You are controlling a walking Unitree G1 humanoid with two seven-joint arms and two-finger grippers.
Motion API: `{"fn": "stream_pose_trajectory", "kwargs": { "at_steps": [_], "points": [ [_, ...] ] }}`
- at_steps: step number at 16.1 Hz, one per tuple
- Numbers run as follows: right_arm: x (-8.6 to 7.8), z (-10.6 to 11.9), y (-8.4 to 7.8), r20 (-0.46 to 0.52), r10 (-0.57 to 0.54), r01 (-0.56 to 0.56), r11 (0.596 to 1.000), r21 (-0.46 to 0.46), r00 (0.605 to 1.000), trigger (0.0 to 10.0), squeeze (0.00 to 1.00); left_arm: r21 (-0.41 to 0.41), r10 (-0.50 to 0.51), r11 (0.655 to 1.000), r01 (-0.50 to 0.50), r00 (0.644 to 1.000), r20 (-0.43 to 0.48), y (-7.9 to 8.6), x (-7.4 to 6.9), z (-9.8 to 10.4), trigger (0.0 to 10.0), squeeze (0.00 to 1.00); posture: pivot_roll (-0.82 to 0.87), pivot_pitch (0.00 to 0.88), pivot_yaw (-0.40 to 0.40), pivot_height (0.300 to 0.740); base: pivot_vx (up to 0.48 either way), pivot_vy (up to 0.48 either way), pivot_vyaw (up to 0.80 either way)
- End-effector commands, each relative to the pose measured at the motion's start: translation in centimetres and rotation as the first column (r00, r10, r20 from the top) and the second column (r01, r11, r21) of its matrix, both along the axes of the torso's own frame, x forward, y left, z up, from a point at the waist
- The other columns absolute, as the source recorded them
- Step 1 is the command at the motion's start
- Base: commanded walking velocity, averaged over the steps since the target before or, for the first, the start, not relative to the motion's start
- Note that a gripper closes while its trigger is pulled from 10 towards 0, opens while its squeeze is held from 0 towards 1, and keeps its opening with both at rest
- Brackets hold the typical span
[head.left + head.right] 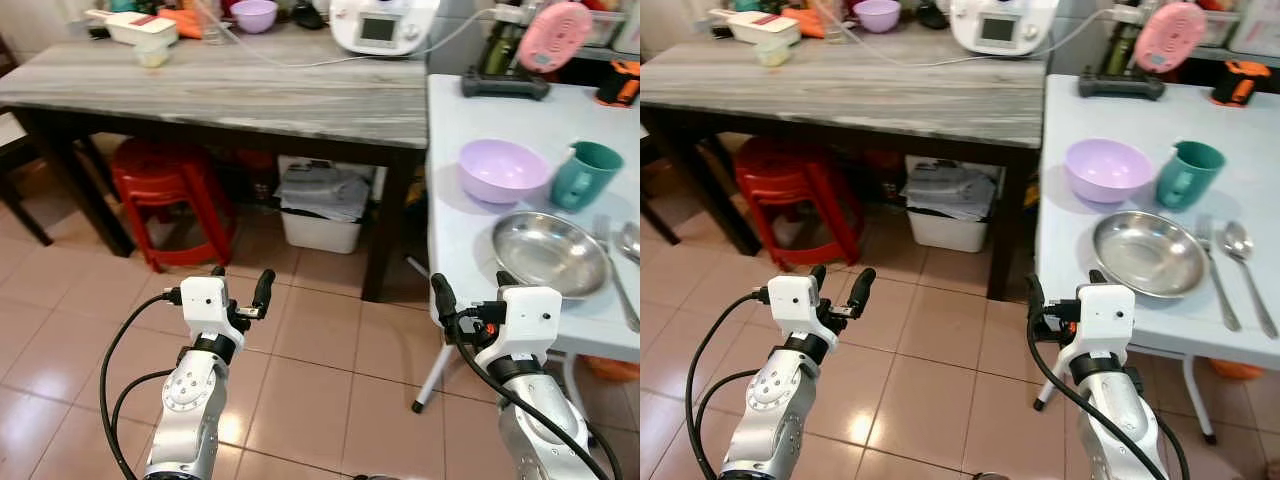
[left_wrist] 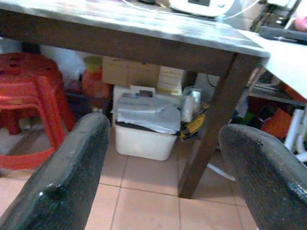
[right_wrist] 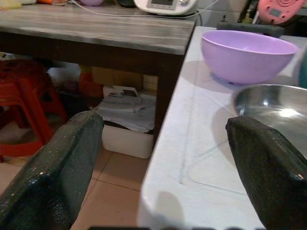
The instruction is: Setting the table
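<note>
A white table [image 1: 468, 235] stands at my right. On it are a purple bowl [image 1: 503, 168], a teal cup [image 1: 583, 172] and a steel plate [image 1: 550, 252], with a fork [image 1: 1216, 266] and a spoon [image 1: 1244, 258] to the plate's right. My right gripper [image 1: 470, 283] is open and empty, level with the table's near-left edge, just short of the plate. In the right wrist view the purple bowl [image 3: 247, 52] and the steel plate [image 3: 273, 103] lie ahead of its fingers. Over the tiled floor to the left, my left gripper [image 1: 240, 277] hangs open and empty.
A grey-topped dark table [image 1: 250, 90] runs along the back, carrying a white appliance [image 1: 383, 25], a second purple bowl [image 1: 254, 15] and boxes. Under it stand red stools [image 1: 165, 190] and a white bin [image 1: 320, 210]. A pink device [image 1: 555, 35] sits at the white table's far end.
</note>
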State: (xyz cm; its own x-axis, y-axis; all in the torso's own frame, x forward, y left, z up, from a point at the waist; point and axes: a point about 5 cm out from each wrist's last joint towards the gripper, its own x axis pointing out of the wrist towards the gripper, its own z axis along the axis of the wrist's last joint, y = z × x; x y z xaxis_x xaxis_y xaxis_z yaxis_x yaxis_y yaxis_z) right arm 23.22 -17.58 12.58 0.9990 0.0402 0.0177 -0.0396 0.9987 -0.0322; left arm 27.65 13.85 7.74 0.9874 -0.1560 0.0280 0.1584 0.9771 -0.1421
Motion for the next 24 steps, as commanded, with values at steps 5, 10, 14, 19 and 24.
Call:
{"fn": "stream_pose_trajectory", "kwargs": {
  "at_steps": [5, 10, 14, 19, 24],
  "points": [
    [-0.2, -0.6, 0.2, -0.020, 0.000, 0.000, 1.000, 0.003, 1.000, 10.0, 0.00, 0.010, -0.007, 1.000, 0.007, 1.000, -0.005, 0.3, -0.2, 0.2, 10.0, 0.00, -0.15, 0.094, 0.043, 0.740, 0.000, -0.055, -0.16],
    [-0.2, -0.6, 0.1, -0.017, -0.001, 0.001, 1.000, 0.004, 1.000, 10.0, 0.00, 0.011, -0.008, 1.000, 0.009, 1.000, -0.006, 0.3, -0.1, 0.4, 10.0, 0.00, -0.14, 0.096, 0.045, 0.740, 0.000, -0.292, -0.66],
    [0.1, -0.4, 0.3, -0.009, 0.005, -0.004, 1.000, 0.006, 1.000, 10.0, 0.00, 0.012, -0.005, 1.000, 0.005, 1.000, -0.008, 0.4, -0.1, 0.5, 10.0, 0.00, -0.14, 0.096, 0.045, 0.740, 0.000, -0.298, -0.22],
    [0.2, 0.1, 0.3, 0.015, 0.006, -0.006, 1.000, -0.004, 1.000, 10.0, 0.00, 0.032, 0.017, 0.999, -0.017, 1.000, 0.006, 0.6, -0.1, 0.8, 10.0, 0.00, -0.13, 0.086, 0.044, 0.740, 0.000, -0.229, 0.00],
    [0.1, 1.5, 0.0, 0.093, -0.020, 0.023, 0.999, -0.031, 0.995, 10.0, 0.00, 0.043, 0.122, 0.991, -0.128, 0.986, 0.118, 2.4, -0.3, 2.9, 10.0, 0.00, -0.13, 0.085, 0.048, 0.740, 0.000, 0.000, 0.00]
  ]
}}
